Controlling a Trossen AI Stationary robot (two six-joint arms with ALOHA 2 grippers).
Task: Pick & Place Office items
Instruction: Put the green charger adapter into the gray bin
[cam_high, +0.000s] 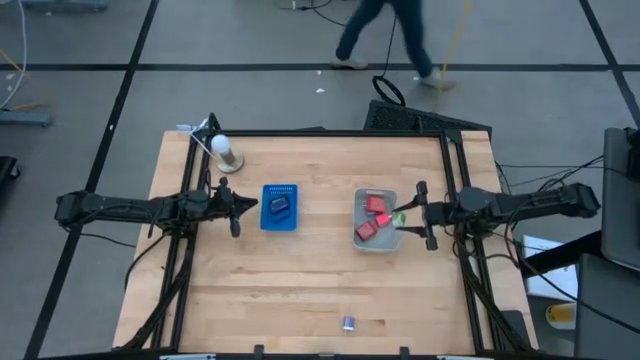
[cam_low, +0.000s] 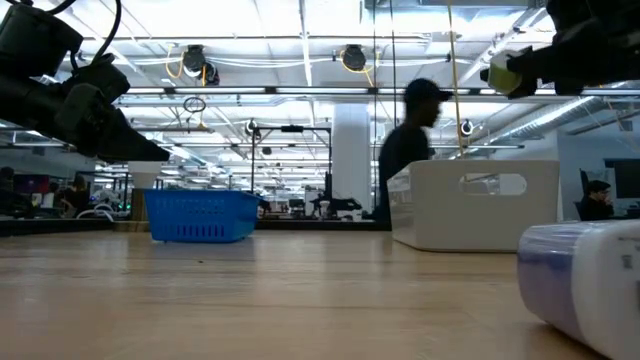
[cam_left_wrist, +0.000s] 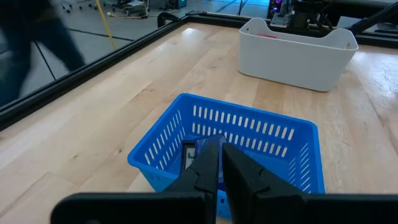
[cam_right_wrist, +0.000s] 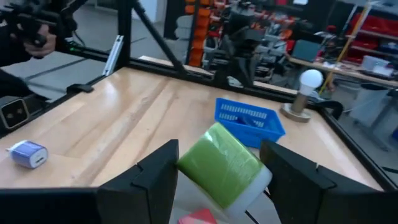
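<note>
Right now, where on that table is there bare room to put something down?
Bare wood lies between the blue basket and the clear bin, and along the near edge around the small blue piece. The bin is crowded, with red pieces inside and the right gripper above.

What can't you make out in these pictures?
- What lies in the blue basket: in the left wrist view the shut left gripper covers it; in the high view it is too small.
- The white bin: its wall hides the contents in the low view.
- The person: blurred.
- The red piece below the green item in the right wrist view: its lower end is cut off by the picture's edge.
</note>
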